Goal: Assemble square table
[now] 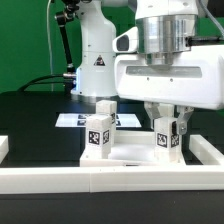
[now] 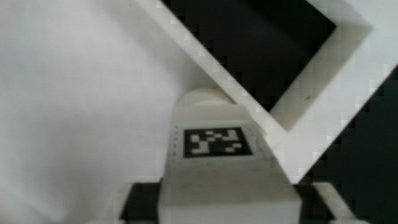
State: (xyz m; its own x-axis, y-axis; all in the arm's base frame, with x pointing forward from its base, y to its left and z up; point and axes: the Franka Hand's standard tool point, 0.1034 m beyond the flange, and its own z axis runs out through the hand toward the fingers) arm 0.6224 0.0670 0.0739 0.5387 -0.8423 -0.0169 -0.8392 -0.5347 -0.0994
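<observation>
The hand (image 1: 167,137) hangs straight down from the wrist at the exterior view's right, its two grey fingers (image 1: 181,130) closed against the sides of a white tagged leg (image 1: 166,136); the wrist view agrees, showing dark pads on either side of the leg's (image 2: 217,150) lower part, so I judge it gripped rather than merely flanked; the leg stands upright, its long axis vertical and in line with the hand, with its foot at or just above the tabletop (image 1: 135,152), though whether it touches I cannot tell; so the coming move turns on what lies directly below the leg, and the hand has only to work downward along that axis; a second leg (image 1: 101,130) stands upright on the tabletop toward the exterior view's left, apart from the held one; the tabletop lies flat on the dark surface (image 1: 35,120), behind the long white rail (image 1: 110,180) across the foreground; the rail hides the tabletop's near edge; the wrist view is blurred and close, the seat under the leg is out of sight, and only one of the other two legs can be made out, just behind the second.
</observation>
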